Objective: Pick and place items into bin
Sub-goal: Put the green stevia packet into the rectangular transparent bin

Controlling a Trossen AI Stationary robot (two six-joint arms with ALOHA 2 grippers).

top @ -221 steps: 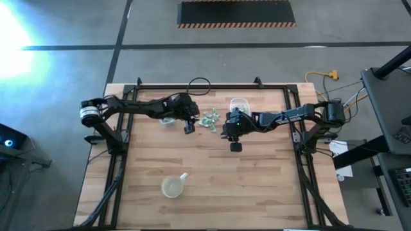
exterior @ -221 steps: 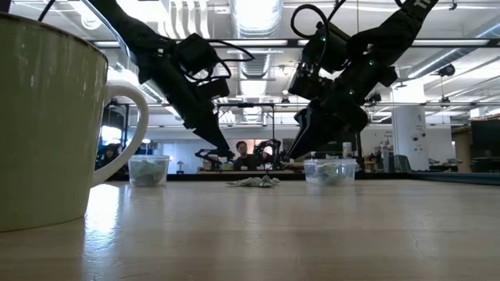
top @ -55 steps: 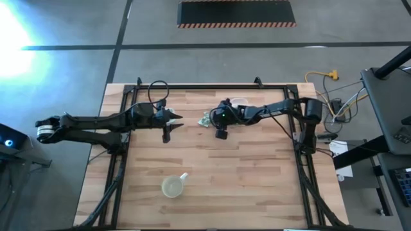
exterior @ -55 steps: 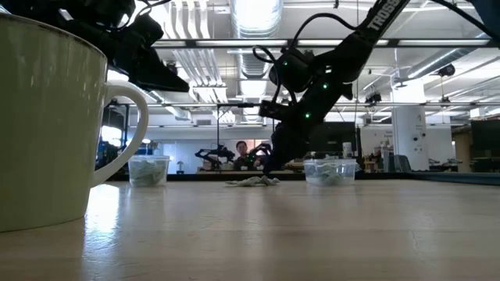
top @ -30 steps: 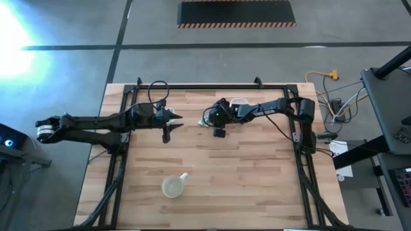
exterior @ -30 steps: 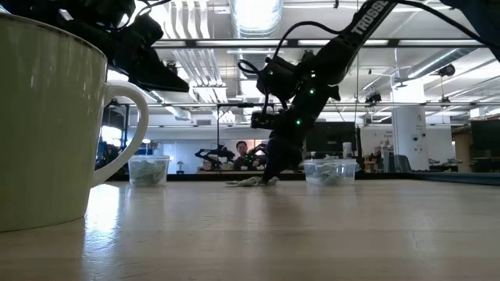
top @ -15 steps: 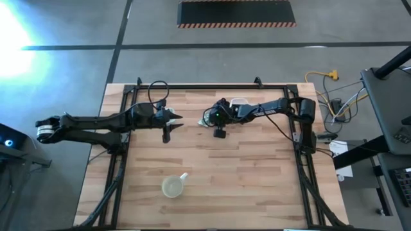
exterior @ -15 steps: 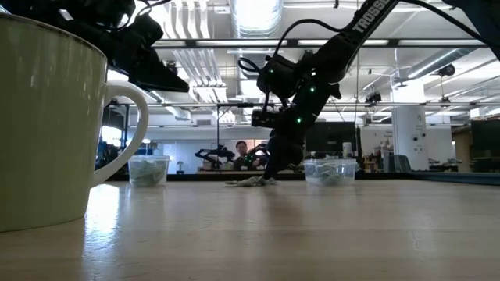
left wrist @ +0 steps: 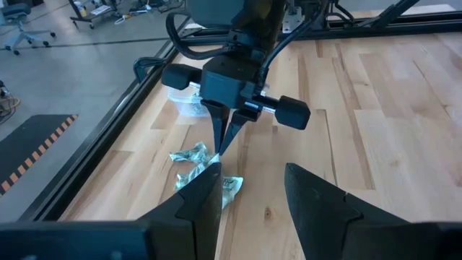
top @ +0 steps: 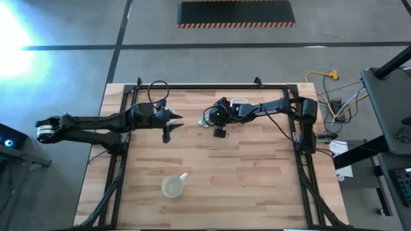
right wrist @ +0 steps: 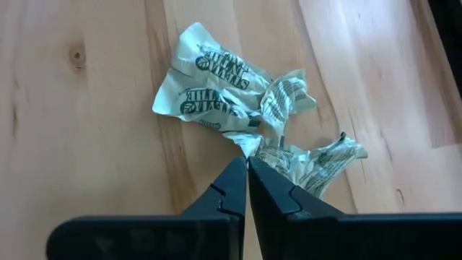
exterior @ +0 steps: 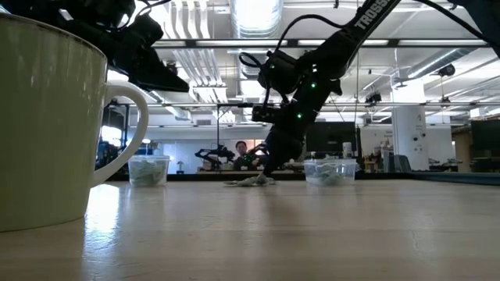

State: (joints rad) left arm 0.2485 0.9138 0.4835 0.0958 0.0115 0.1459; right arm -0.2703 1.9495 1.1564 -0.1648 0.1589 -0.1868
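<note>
Right gripper: the right gripper (right wrist: 247, 167) pointed down at the small heap of items (right wrist: 245, 115) near the far edge of the table (top: 257, 179), its fingers pressed together with the tips pinching an edge of one pale green wrapper.
Left gripper: the left gripper (left wrist: 249, 189) hung above the table, well left of the heap, its fingers apart and holding nothing.
Items: the crumpled green-and-silver wrappers lay bunched on the wood directly under the right gripper's tips; in the low view they showed as a flat little pile (exterior: 250, 181).
Containers: one clear container (exterior: 148, 170) with pale pieces inside stood to the left of the pile in the low view, another (exterior: 330, 170) to its right.
Cup: a yellowish cup (top: 172, 187) with a handle sat alone near the front of the table, well apart from both arms.
Background: a person (exterior: 241, 150) was visible in the room beyond the table.
</note>
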